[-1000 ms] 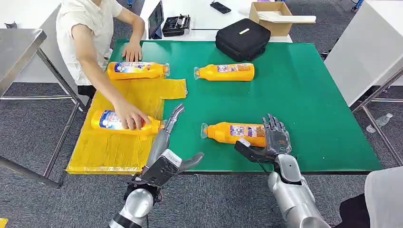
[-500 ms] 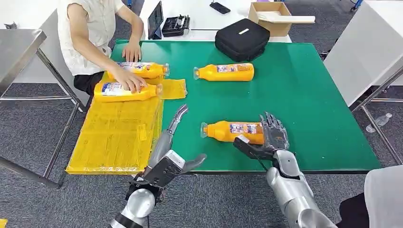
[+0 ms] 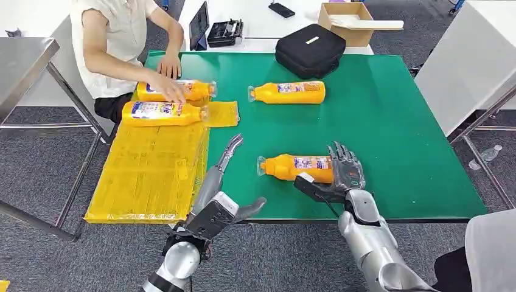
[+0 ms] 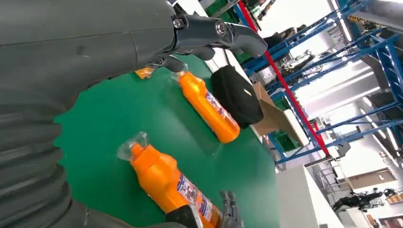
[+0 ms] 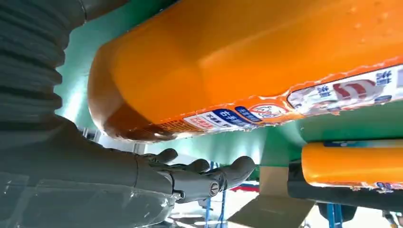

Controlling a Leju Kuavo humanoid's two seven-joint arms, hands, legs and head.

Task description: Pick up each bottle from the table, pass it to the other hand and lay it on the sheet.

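Observation:
Lying on the green table (image 3: 395,121) near its front edge is an orange bottle (image 3: 295,167) (image 4: 166,183) (image 5: 247,61), cap pointing left. My right hand (image 3: 341,173) (image 5: 142,175) is at its base end, fingers spread over the top and thumb in front, not closed on it. Empty and with fingers stretched out, my left hand (image 3: 222,182) (image 4: 95,42) hovers at the table's front edge beside the yellow sheet (image 3: 146,176). A second bottle (image 3: 287,92) (image 4: 209,107) lies farther back. Two more bottles (image 3: 161,113) (image 3: 176,90) lie on the sheet's far end.
A person in a white top sits at the far left, one hand (image 3: 170,91) over the bottles on the sheet. A black bag (image 3: 310,50) (image 4: 236,95) sits at the table's back edge. A cardboard box (image 3: 347,21) and a tablet (image 3: 199,27) stand behind it.
The person slid one bottle up the sheet to lie beside the far one. My right hand moved left against the near bottle's base. My left hand barely shifted.

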